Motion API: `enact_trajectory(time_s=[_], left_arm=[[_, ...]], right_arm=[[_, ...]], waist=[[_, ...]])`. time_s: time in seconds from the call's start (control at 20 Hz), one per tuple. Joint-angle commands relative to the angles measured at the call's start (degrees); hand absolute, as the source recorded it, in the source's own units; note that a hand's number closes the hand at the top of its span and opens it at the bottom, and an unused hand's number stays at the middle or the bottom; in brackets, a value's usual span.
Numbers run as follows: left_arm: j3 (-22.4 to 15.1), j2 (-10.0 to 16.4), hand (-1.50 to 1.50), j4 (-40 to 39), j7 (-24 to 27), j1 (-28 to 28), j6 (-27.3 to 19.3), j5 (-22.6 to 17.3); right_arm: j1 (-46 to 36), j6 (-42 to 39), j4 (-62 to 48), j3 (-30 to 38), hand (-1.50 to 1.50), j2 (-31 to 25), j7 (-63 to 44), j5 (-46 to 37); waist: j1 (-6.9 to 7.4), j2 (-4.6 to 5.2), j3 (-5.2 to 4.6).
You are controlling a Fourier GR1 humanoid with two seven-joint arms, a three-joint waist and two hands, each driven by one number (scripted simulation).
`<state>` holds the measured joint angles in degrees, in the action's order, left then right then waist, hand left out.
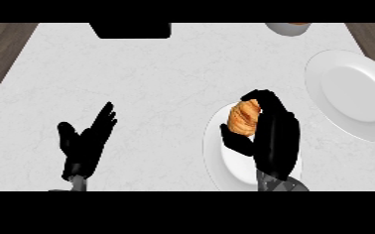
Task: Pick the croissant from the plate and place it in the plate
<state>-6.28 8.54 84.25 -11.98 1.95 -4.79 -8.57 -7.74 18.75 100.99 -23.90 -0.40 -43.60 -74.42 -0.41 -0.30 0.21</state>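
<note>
A golden-brown croissant [244, 117] sits in my right hand [275, 134], whose fingers and thumb curl round it. The hand and croissant are over a small white plate [218, 153] near the counter's front, right of centre. A larger white plate [344, 91] lies at the right edge, a short way to the upper right of the hand. My left hand [86, 141] stays open at the lower left, fingers up, holding nothing.
A black object [132, 29] stands at the back edge, left of centre. A pale bowl [288, 28] shows partly at the back right. The white marble counter [161, 79] ends in dark wood at both far corners.
</note>
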Motion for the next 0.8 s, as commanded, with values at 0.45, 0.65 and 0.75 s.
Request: enact_trajectory(time_s=[0.45, 0.65, 0.75], left_arm=[[1.4, -0.5, 0.0, -1.3, -2.5, -2.8, 0.1, 0.1], [2.3, 1.7, 0.0, 1.4, -3.5, 0.0, 2.9, -1.1], [0.3, -2.2, 0.0, -5.6, 1.6, -2.6, 1.5, 1.5]], right_arm=[[4.2, 17.8, 4.2, 20.4, 1.5, -9.6, 10.8, 24.0], [5.6, 22.1, -3.2, 25.5, 1.5, -13.4, 19.2, 29.6], [0.1, 22.2, -7.2, 29.4, 1.5, -14.5, 18.1, 28.8]], waist=[[0.23, 0.37, -0.15], [0.52, 0.31, -0.16], [0.39, 0.42, -0.2]])
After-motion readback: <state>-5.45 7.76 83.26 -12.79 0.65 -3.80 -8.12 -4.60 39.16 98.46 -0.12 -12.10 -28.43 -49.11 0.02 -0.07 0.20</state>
